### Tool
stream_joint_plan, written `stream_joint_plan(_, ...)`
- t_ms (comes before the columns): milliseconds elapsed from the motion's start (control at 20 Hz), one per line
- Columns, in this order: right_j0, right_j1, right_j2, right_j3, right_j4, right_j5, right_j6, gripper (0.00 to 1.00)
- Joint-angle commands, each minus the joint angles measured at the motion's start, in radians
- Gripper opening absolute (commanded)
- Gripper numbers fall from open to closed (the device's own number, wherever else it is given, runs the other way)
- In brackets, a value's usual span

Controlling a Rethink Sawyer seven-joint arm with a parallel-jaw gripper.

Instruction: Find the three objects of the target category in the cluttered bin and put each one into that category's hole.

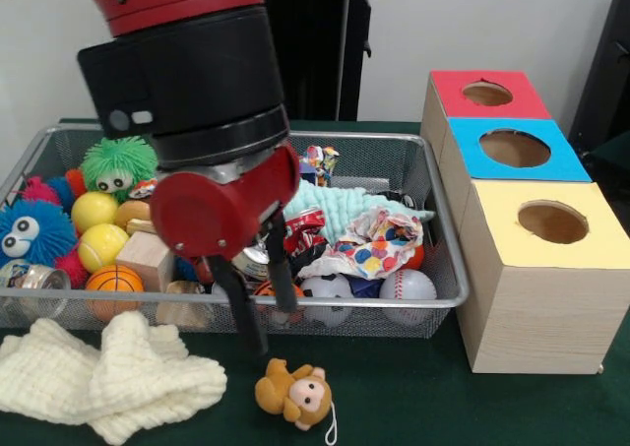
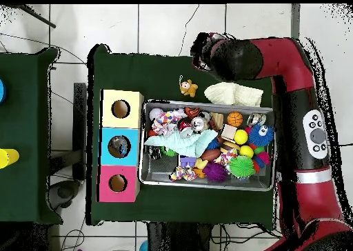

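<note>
My gripper [image 1: 274, 330] hangs open and empty well in front of the wire bin [image 1: 445, 220], its two black fingers [image 1: 239, 313] pointing down. Seen from overhead, the gripper [image 2: 201, 55] is outside the bin [image 2: 143, 172], above the green table near a small monkey plush [image 2: 188, 88]. The bin holds yellow balls [image 1: 94, 211], a basketball [image 1: 114, 281], a soccer ball [image 1: 328, 288], a baseball [image 1: 407, 286], fuzzy green [image 1: 118, 166] and blue [image 1: 33, 231] toys, a wooden block [image 1: 148, 256], a teal cloth [image 1: 330, 205] and a patterned cloth [image 1: 379, 244].
Three wooden boxes with round holes stand beside the bin: red [image 1: 453, 87], blue [image 1: 566, 160] and yellow [image 1: 591, 239]. On the table in front of the bin lie a cream cloth [image 1: 108, 377] and the monkey plush [image 1: 295, 395].
</note>
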Motion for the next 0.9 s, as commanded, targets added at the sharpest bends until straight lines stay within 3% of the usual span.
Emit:
stream_joint_plan(50, 0.024, -0.155, -0.223, 0.221, 0.016, -0.099, 0.473, 1.00)
stream_joint_plan(250, 0.037, -0.240, -0.289, 0.309, 0.024, -0.149, 0.602, 1.00)
stream_joint_plan(450, 0.071, -0.312, -0.362, 0.357, 0.079, -0.157, 0.773, 1.00)
stream_joint_plan(750, 0.161, -0.442, -0.530, 0.410, 0.193, -0.147, 1.188, 1.00)
stream_joint_plan(900, 0.180, -0.485, -0.604, 0.442, 0.242, -0.120, 1.234, 1.00)
